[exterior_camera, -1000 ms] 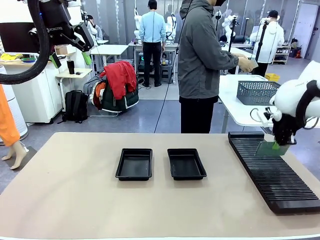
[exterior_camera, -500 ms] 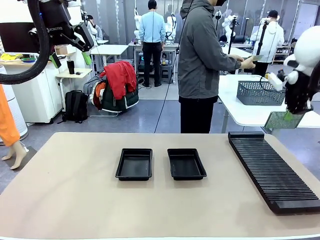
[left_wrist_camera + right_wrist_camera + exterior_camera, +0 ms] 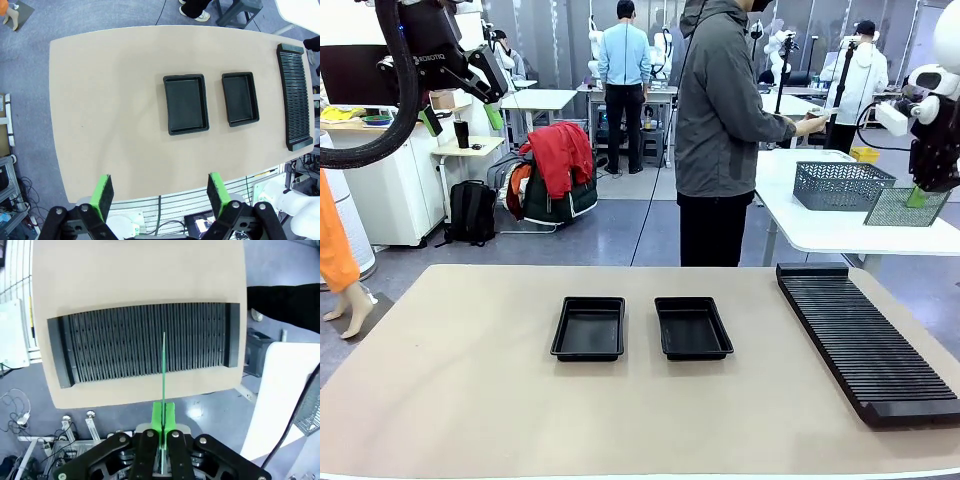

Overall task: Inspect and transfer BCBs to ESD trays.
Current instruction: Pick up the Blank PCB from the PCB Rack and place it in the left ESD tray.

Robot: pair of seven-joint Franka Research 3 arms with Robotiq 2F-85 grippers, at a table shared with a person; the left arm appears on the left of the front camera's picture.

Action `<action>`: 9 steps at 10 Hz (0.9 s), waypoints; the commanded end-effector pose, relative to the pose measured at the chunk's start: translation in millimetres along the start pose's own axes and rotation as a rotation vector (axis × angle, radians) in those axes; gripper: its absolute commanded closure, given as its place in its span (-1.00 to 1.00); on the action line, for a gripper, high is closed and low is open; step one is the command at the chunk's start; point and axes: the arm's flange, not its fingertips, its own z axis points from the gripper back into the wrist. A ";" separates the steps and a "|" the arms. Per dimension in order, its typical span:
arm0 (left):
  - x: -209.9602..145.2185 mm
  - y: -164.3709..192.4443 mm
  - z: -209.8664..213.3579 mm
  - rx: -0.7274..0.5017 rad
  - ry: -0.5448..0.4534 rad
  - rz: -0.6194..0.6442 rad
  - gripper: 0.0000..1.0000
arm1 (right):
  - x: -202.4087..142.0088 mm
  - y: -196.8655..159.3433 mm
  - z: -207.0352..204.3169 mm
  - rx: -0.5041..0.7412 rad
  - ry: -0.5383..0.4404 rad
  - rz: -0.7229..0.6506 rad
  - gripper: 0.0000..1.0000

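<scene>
Green BCB (image 3: 888, 208) edge-pinched by right gripper (image 3: 917, 197) at 3 o'clock (left gripper (image 3: 160, 192) gaping); thin grip, could pivot and drop.

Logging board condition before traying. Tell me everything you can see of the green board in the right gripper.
The BCB is a thin, flat green rectangle with a fine grid-like surface. The right gripper is shut on one edge of it. It hangs in the air, well above the slotted black rack, and touches nothing else. From the wrist it shows edge-on, as a straight thin line. Any damage is too small to tell.
</scene>
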 end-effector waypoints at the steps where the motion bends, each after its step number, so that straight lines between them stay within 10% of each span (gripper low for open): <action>1: -0.5 0.0 0.5 0.002 -0.001 0.000 -1.00 | -6.3 -3.5 2.1 0.001 -0.023 -0.005 1.00; 9: -0.5 0.0 0.5 0.002 -0.001 0.000 -1.00 | 0.0 0.0 0.0 0.000 0.000 0.000 1.00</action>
